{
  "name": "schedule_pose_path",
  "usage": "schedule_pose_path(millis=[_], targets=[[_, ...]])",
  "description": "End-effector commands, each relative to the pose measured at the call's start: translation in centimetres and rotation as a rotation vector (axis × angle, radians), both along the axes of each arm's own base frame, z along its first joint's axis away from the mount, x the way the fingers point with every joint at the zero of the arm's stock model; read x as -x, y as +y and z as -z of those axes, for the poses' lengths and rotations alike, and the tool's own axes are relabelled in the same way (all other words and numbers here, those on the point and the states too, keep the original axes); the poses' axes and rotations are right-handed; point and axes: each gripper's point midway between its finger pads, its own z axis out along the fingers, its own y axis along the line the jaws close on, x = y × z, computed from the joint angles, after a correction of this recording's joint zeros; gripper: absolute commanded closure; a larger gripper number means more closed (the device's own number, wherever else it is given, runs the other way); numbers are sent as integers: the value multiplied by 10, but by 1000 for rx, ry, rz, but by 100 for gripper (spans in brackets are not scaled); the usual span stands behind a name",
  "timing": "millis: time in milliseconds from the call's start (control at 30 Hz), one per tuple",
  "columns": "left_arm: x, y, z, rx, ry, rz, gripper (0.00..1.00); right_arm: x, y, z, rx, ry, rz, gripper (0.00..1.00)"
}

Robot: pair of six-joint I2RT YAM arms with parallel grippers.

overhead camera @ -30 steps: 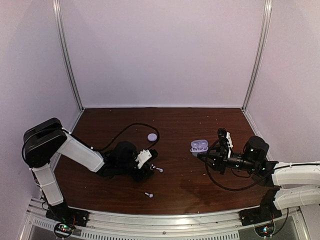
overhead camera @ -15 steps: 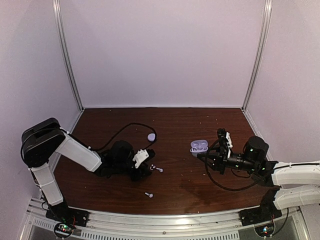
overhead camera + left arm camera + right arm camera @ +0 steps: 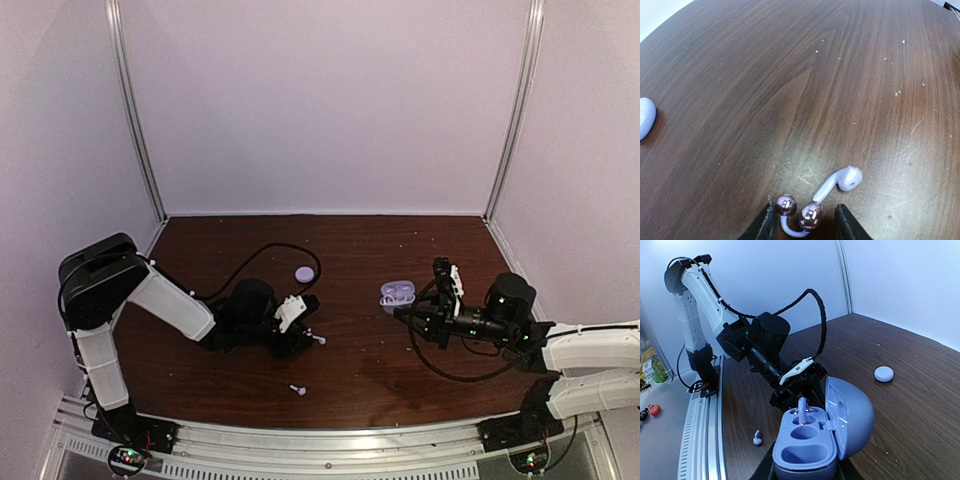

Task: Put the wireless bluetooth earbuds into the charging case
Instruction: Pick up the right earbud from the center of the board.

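The earbud [image 3: 837, 182] you want lies flat on the table [image 3: 790, 75] just in front of the left hand [image 3: 805, 226]. In the left wrist view its bulb points to 2 o'clock and its stem runs back toward the gap between the fingers. That hand is open, a finger on either side of the stem end, gripping nothing. Bring it forward and low so the stem sits squarely between the pads, then close gently. The piece is tiny and smooth, and I'd expect it to skitter or flip if one pad touches first. Take it by the stem so the bulb is free to go down into a slot.

Your right hand [image 3: 802, 474] is clamped on the base of the charging case [image 3: 802, 445], whose lid stands open on its 3 o'clock side in the right wrist view. A seated earbud [image 3: 802, 407] fills the far slot and the near slot is bare, so aim there. From above, the case is at 2 o'clock from your target. A second loose earbud [image 3: 297, 389] lies well apart at 7 o'clock, and a round case [image 3: 305, 272] at 12 o'clock.

Hard to read: two shiny pinkish balls [image 3: 811, 214] joined by a lilac loop sit between the left fingers, by the stem end. I cannot tell what they are. The left wrist view shows only the fingertips at the bottom edge.
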Motion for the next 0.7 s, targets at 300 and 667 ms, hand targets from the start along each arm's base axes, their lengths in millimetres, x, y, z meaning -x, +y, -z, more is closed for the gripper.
schedule_pose_path(millis=[300,667], targets=[[5,22,22,-90,46,-45,65,-12,1,-7,-15,-64,39,100],[5,23,21,-94,19,-32,74,-26,7,-5,-25,-105,64,100]])
